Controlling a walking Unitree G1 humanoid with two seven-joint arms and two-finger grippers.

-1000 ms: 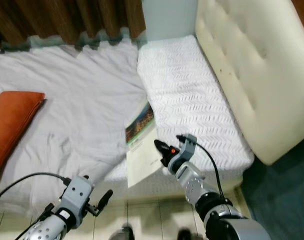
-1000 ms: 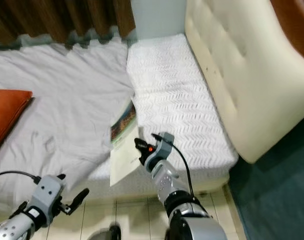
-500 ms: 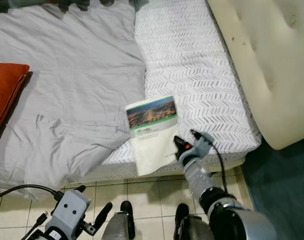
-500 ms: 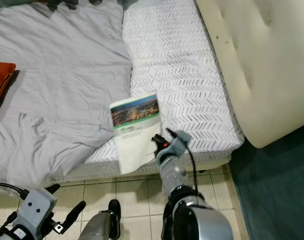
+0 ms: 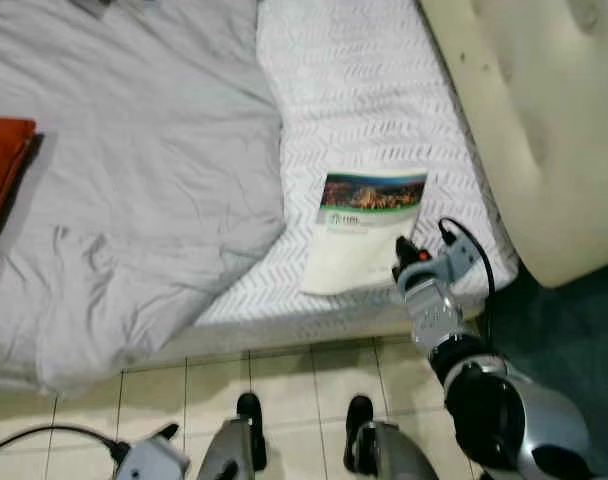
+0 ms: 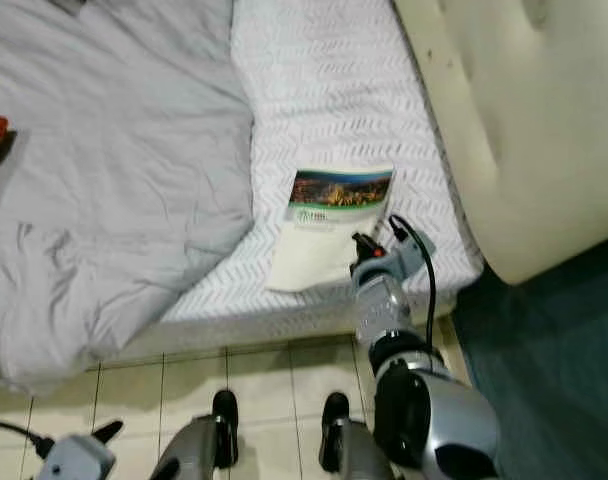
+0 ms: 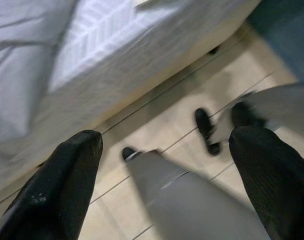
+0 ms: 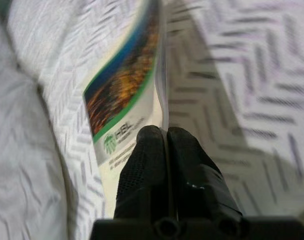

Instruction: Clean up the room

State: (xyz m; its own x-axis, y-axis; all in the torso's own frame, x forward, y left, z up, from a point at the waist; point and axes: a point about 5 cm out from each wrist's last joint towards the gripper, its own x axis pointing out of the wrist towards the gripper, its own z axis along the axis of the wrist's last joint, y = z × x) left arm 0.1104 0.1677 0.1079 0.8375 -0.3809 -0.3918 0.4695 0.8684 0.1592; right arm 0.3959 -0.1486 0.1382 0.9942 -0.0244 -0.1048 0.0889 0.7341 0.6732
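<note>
A bed (image 5: 134,180) (grey sheet) stands on pale floor tiles (image 5: 304,385) beside a cream padded headboard (image 5: 534,120).

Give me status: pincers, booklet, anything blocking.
Right pincer shut on booklet, at the bed's near edge. Left pincer open, idle over the floor tiles. Nothing blocking; orange cushion far off left.

Rumpled grey sheet (image 5: 134,170) over the bed, white chevron-patterned cover (image 5: 354,90) beside it, cream tufted headboard (image 5: 529,110), beige tiled floor (image 5: 294,385), orange cushion (image 5: 2,170)
</note>
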